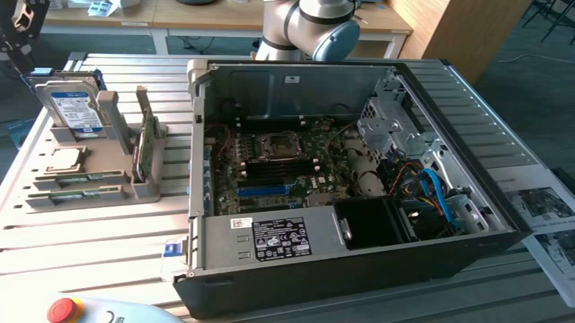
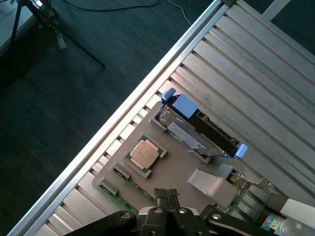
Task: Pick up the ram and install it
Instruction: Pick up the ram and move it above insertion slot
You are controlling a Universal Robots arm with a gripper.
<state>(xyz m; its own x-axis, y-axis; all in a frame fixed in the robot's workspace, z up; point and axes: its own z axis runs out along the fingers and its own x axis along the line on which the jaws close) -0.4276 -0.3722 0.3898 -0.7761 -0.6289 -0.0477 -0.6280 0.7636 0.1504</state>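
Two ram sticks (image 1: 83,179) (image 1: 72,196) stand on edge in the front slots of a grey holder (image 1: 144,190) on the table, at the exterior view's left. In the wrist view a green edge of ram (image 2: 114,191) shows at the holder's rim (image 2: 177,169). My gripper (image 2: 167,192) hovers above the holder with its fingers pressed together, shut on nothing and well clear of the ram. The open PC case (image 1: 503,222) shows its motherboard with black memory slots (image 1: 265,190).
On the holder stand a hard drive (image 1: 77,108) (image 2: 197,128), a CPU (image 1: 64,160) (image 2: 145,154) and a taller upright green card (image 1: 144,145). A red emergency button (image 1: 64,309) sits at the table's front. The table edge (image 2: 123,123) drops to dark floor.
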